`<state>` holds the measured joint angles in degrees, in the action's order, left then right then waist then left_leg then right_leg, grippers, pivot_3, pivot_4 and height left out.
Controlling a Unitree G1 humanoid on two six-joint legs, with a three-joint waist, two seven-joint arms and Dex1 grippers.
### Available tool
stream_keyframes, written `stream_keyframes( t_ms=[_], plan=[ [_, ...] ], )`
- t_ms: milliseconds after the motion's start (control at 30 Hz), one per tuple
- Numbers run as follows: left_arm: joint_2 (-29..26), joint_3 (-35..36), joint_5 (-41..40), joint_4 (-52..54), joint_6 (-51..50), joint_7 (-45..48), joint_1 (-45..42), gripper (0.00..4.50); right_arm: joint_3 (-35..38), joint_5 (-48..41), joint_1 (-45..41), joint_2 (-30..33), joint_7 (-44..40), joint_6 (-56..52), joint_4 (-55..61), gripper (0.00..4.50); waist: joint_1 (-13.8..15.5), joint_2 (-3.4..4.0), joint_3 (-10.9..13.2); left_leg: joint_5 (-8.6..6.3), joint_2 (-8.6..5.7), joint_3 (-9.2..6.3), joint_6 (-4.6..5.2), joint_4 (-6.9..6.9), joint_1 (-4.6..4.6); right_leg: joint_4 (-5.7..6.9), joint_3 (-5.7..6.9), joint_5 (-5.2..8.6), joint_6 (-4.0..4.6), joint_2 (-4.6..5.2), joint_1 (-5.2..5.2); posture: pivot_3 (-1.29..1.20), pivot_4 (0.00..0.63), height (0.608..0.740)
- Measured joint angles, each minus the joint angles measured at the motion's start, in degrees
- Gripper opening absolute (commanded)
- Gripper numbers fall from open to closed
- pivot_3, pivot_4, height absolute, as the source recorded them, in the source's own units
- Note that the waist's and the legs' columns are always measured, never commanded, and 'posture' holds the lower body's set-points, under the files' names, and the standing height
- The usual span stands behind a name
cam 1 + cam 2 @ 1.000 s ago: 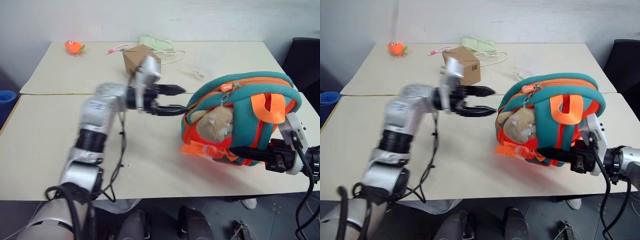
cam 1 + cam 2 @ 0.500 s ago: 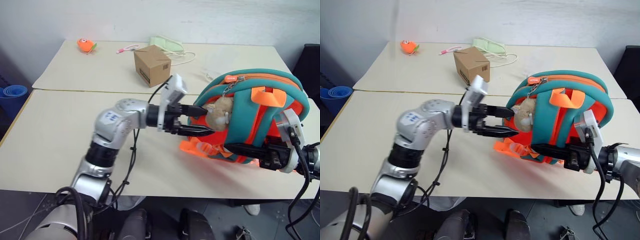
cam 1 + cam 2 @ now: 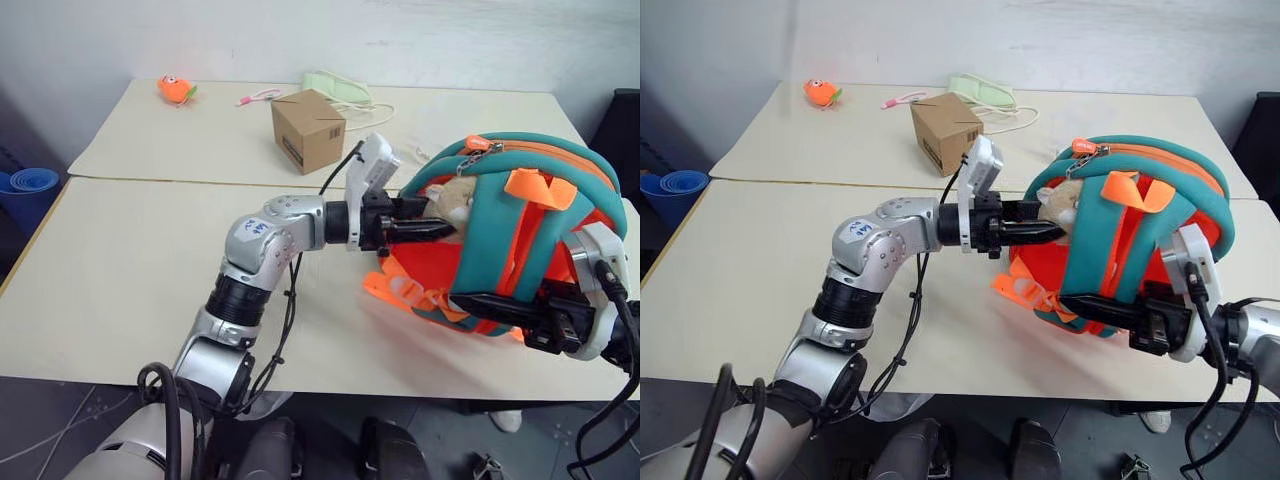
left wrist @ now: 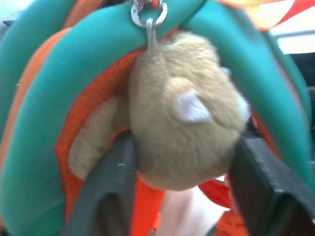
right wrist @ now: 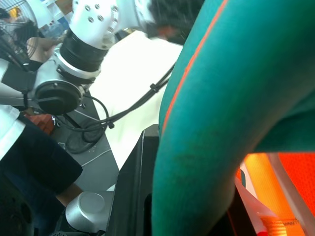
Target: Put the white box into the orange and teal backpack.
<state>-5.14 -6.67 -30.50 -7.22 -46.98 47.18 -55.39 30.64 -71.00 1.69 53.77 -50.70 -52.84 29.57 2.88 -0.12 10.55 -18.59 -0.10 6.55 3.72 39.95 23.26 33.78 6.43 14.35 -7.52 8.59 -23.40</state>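
Observation:
The orange and teal backpack [image 3: 520, 250] stands upright at the table's right side, zip on top. A tan plush charm [image 4: 187, 128] hangs from its zip ring. My left gripper [image 3: 432, 230] reaches level from the left, its two fingers pressed against either side of the plush. At the pack's lower front, my right gripper [image 3: 470, 303] is shut on a teal strap [image 5: 216, 113]. The white box is out of view.
A brown cardboard box [image 3: 309, 130] stands on the far table behind my left forearm. Farther back lie an orange toy [image 3: 176, 89], a pink item [image 3: 255, 97] and a pale green pouch [image 3: 338, 86] with a white cord. Bare tabletop [image 3: 120, 270] stretches to the left.
My left arm swung right to the backpack and its open fingers closed around the plush charm. The right gripper kept its hold on the strap.

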Motion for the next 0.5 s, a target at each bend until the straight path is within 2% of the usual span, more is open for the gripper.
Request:
stream_keyframes(
  t_ms=[133, 200, 267, 333, 400, 500],
  plan=[
    [-2.3, 1.4, -2.4, 0.4, -1.4, 1.8, -0.1, 0.51, 0.9, 0.9, 2.3, 0.0, 0.2, 0.9, -0.1, 0.0, 0.1, 0.0, 0.0, 0.0, -0.01, 0.02, 0.01, 0.0, 0.01, 0.02, -0.01, 0.0, 0.0, 0.0, -0.01, 0.0, 0.15, 0.74],
    [-5.0, 2.6, -4.1, 0.4, -2.4, 3.5, -0.6, 0.25, 1.8, 1.6, 3.6, 0.0, 0.1, 1.6, -0.4, 0.0, 0.0, 0.0, 0.0, 0.0, 0.01, 0.02, 0.01, -0.01, 0.01, 0.04, -0.01, 0.0, 0.0, -0.04, -0.03, 0.0, 0.15, 0.74],
    [-8.2, 4.7, -5.1, -0.4, -2.6, 4.9, -2.5, 0.21, 2.4, 2.0, 4.7, 0.0, 0.1, 1.7, -0.6, 0.0, -0.1, 0.0, 0.0, 0.01, 0.02, 0.04, 0.0, -0.01, 0.03, 0.06, 0.0, 0.0, 0.0, -0.05, -0.07, 0.0, 0.15, 0.74],
    [-14.0, 5.4, -4.6, -4.1, -1.2, 8.4, -6.8, 0.2, 3.5, 2.4, 6.2, 0.0, -0.3, 1.8, -0.8, 0.0, -0.2, 0.01, 0.0, 0.01, 0.01, 0.09, 0.0, -0.01, 0.02, 0.07, 0.01, 0.0, 0.0, -0.08, -0.08, 0.0, 0.15, 0.74],
    [-21.0, 4.7, -1.2, -9.2, 2.9, 13.4, -9.1, 0.2, 4.8, 2.8, 7.9, -0.2, -1.1, 2.3, -1.1, 0.0, -0.5, 0.12, -0.1, -0.01, 0.0, 0.2, -0.01, -0.13, -0.07, 0.05, -0.02, 0.01, 0.01, -0.07, -0.08, 0.0, 0.15, 0.74],
    [-24.7, -0.6, 5.8, -14.0, 13.3, 19.2, -7.3, 0.2, 5.8, 3.8, 9.1, -0.5, -2.1, 3.2, -1.5, 0.0, -0.4, 0.14, -0.1, -0.01, -0.02, 0.23, 0.0, -0.16, -0.09, 0.0, -0.02, 0.01, 0.01, -0.05, -0.07, 0.0, 0.15, 0.74]
  ],
)
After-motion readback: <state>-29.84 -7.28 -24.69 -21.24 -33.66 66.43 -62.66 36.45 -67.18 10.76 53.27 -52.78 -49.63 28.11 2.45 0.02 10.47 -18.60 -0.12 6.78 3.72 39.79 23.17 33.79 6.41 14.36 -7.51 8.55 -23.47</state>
